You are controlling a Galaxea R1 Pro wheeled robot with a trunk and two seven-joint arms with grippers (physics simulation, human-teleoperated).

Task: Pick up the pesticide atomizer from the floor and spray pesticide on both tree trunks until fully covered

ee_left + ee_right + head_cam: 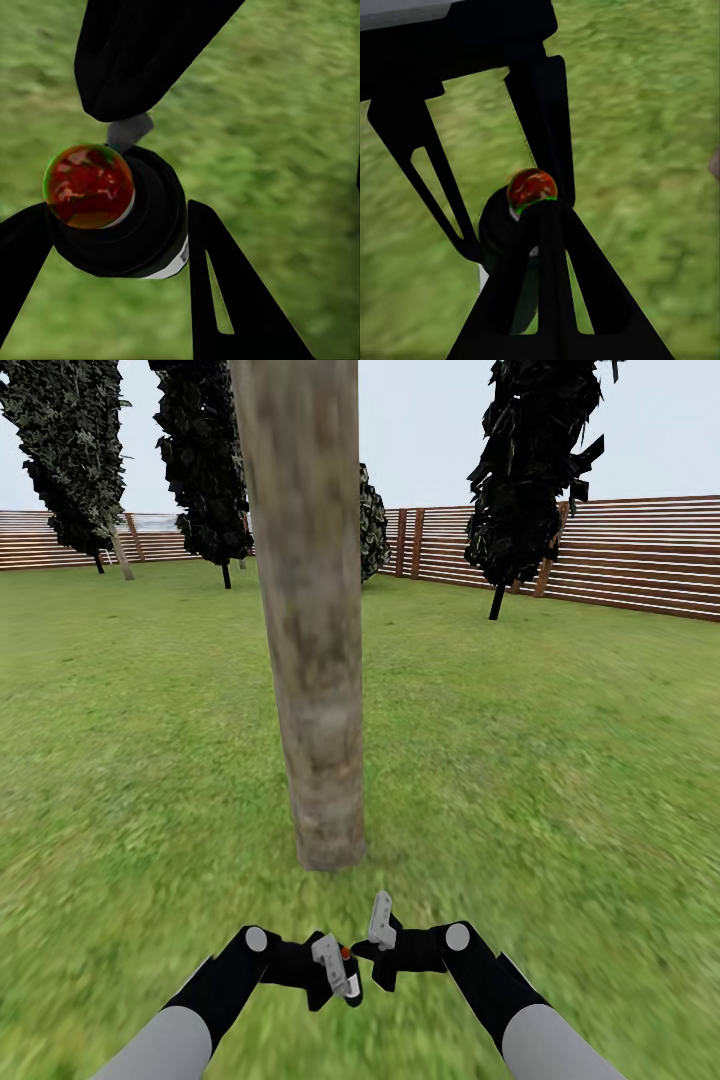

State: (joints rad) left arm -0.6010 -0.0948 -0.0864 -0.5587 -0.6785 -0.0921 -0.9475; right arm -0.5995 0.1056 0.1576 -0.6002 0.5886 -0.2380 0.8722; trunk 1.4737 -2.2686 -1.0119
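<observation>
Left gripper (112,225) — round black atomizer (131,217)

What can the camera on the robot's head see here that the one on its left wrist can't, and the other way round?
The head view alone takes in the thick tree trunk, the brown fence, the dark leafy trees and both arms. The left wrist view alone gives a close look down on the atomizer, its red rounded top sitting between the left gripper's fingers. Both show the grass and the atomizer in the left gripper.
</observation>
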